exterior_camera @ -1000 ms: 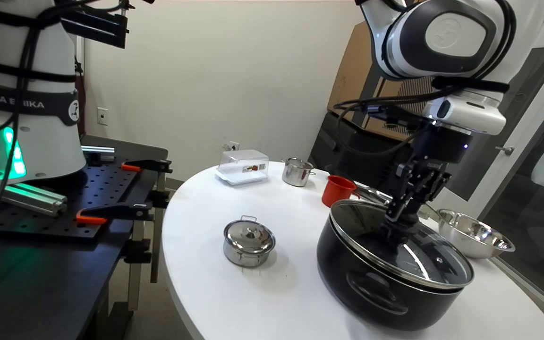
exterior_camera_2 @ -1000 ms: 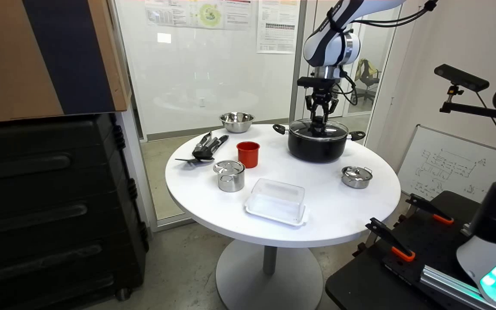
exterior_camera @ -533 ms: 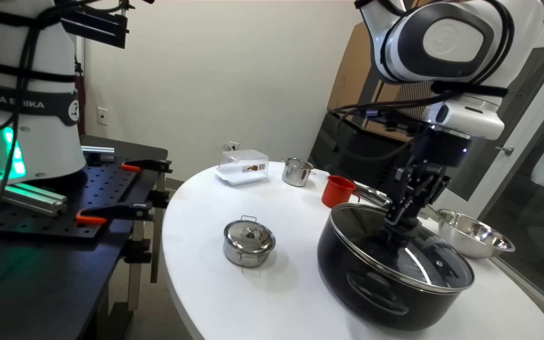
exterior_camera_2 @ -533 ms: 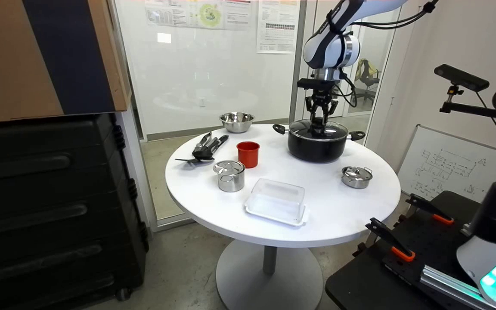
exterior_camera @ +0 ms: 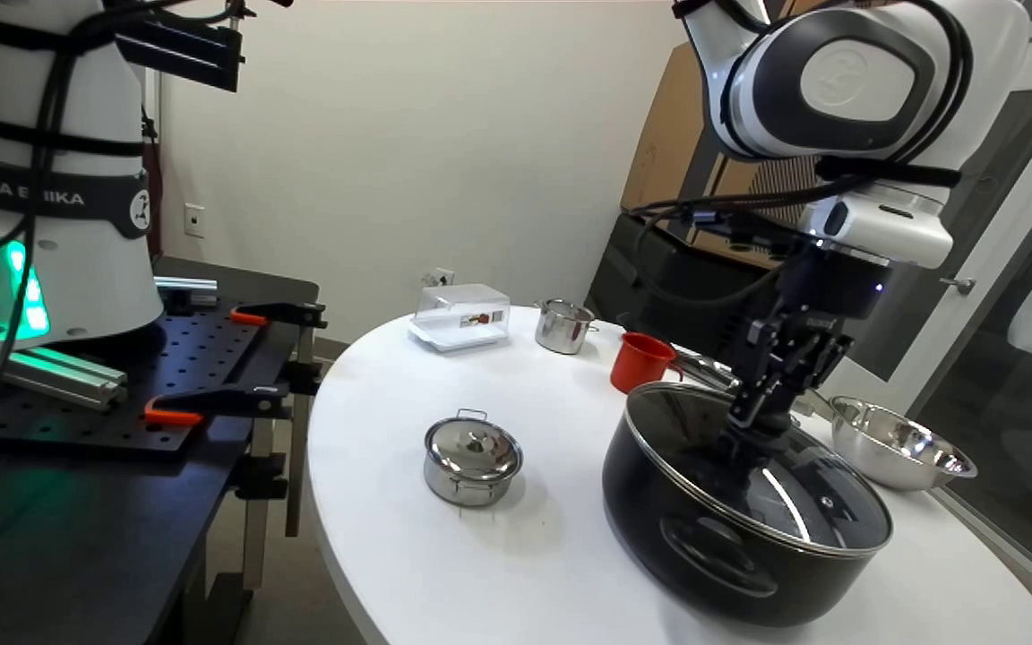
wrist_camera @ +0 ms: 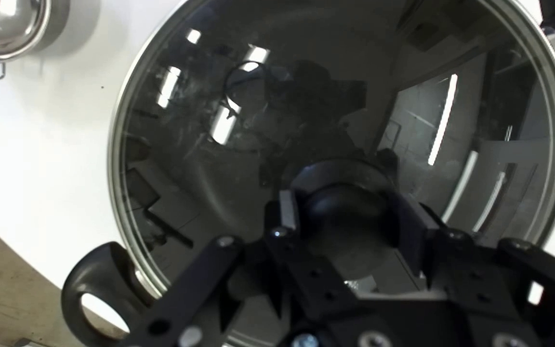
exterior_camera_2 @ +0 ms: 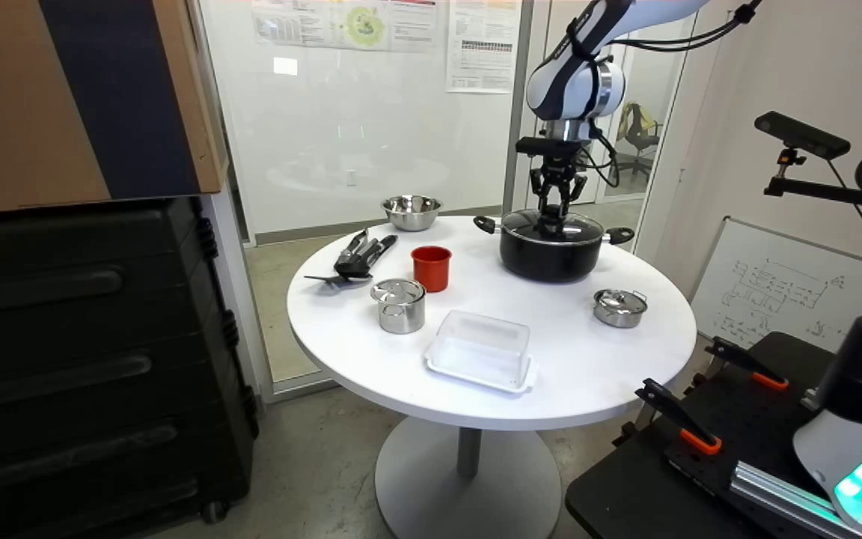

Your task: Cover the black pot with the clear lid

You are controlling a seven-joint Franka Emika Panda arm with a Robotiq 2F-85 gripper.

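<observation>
We see a domed, metal-rimmed glass lid (wrist_camera: 325,130) on the black pot (exterior_camera_2: 551,262) — the gripper (wrist_camera: 347,217) pinching the lid's dark knob (wrist_camera: 347,200). Only exterior views show the red mug (exterior_camera_2: 432,271). In the wrist view, white tabletop (wrist_camera: 51,159) lies open between a looped handle (wrist_camera: 99,270) and the lidded steel pot (wrist_camera: 3,29), out to its curved edge.

This looks like a robotics lab: robot base (exterior_camera: 90,269) on a clamped plate (exterior_camera: 184,372), scribbled whiteboard (exterior_camera_2: 783,292), wall posters (exterior_camera_2: 364,28).

I remotely identify a black pot (exterior_camera_2: 551,260), a silver-rimmed clear lid (wrist_camera: 306,125), a red mug (exterior_camera_2: 431,271) and a white table (exterior_camera_2: 573,352).
</observation>
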